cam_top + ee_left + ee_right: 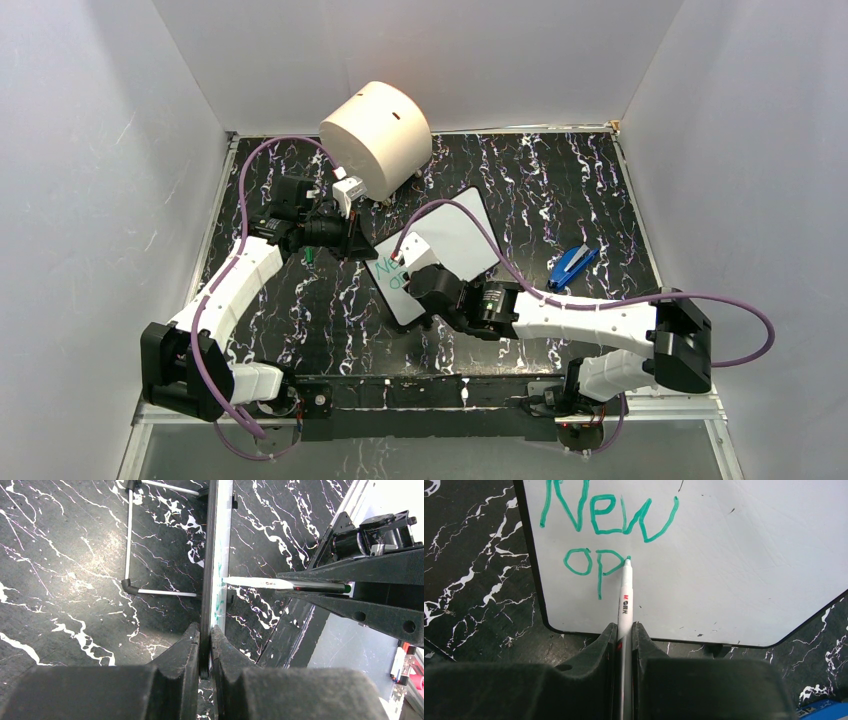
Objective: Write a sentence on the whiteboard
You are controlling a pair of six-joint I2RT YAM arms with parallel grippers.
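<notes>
The whiteboard (447,250) stands tilted on a wire stand in the middle of the table. My left gripper (206,645) is shut on its edge (215,575), seen edge-on in the left wrist view. My right gripper (624,637) is shut on a white marker (625,600) whose green tip touches the board (734,570). The green sentence (609,515) reads "New" with "op" below it; the tip rests just right of the "p". The marker also shows in the left wrist view (270,583). In the top view the right gripper (412,268) is at the board's near left part.
A big cream cylinder (376,126) lies at the back, left of centre. A blue object (571,264) lies on the black marbled table right of the board. White walls enclose the table on three sides. The wire stand (129,545) sits behind the board.
</notes>
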